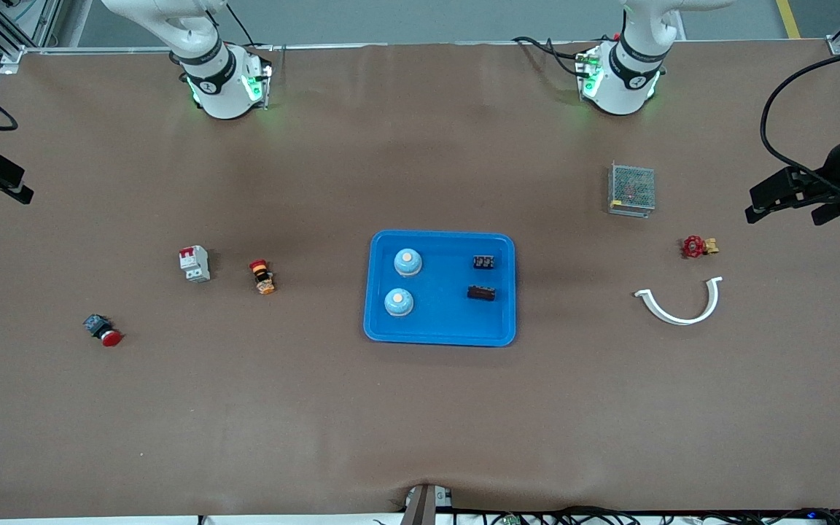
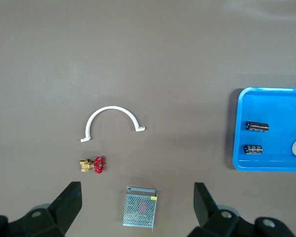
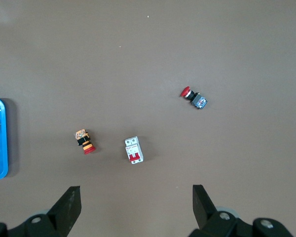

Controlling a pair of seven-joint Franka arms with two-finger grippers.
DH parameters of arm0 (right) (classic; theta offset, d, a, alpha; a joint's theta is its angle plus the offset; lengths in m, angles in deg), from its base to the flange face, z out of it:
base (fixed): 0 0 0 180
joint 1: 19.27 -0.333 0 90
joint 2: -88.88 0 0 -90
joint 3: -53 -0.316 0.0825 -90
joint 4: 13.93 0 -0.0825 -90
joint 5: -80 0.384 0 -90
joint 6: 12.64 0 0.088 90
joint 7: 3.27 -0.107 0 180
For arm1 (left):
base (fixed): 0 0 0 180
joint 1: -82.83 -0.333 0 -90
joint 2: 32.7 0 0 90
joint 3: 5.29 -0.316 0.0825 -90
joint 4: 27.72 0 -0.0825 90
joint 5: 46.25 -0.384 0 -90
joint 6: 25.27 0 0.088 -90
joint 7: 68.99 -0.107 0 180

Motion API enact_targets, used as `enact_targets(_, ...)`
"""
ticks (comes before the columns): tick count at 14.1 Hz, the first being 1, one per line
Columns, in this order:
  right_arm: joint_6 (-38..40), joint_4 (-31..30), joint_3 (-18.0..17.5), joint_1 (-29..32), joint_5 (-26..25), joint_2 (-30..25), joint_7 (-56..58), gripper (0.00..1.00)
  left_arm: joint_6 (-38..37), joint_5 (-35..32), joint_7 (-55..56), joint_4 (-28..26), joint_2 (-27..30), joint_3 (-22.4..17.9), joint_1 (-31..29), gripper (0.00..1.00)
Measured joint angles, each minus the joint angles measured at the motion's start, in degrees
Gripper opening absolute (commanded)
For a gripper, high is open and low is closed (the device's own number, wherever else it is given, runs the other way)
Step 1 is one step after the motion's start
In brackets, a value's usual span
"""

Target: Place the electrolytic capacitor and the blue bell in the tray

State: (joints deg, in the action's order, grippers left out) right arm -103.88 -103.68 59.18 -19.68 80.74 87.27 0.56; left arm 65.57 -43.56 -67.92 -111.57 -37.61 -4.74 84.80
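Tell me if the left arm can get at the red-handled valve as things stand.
Probably yes: the valve lies alone on bare table toward the left arm's end, with nothing over it, and the left gripper hangs open above that area.

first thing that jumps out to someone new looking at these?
The bright-blue tray at the table's middle, holding two blue bells and two dark capacitors. Next, the loose parts at each end: a white curved clip, a red-handled valve and a mesh box toward the left arm's end. Both open grippers, left and right, hang high over those ends, holding nothing.
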Motion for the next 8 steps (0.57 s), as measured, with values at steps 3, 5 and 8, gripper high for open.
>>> enact_targets(3,0.0,0.0,0.0,0.0,0.0,0.0,0.0,1.00,0.0,0.0,0.0,0.1,0.0,0.0,0.0,1.00)
enact_targets(5,0.0,0.0,0.0,0.0,0.0,0.0,0.0,1.00,-0.6,0.0,0.0,0.4,0.0,0.0,-0.3,1.00)
enact_targets(8,0.0,0.0,0.0,0.0,0.0,0.1,0.0,1.00,-2.7,0.0,-0.4,0.7,0.3,0.0,-1.2,1.00)
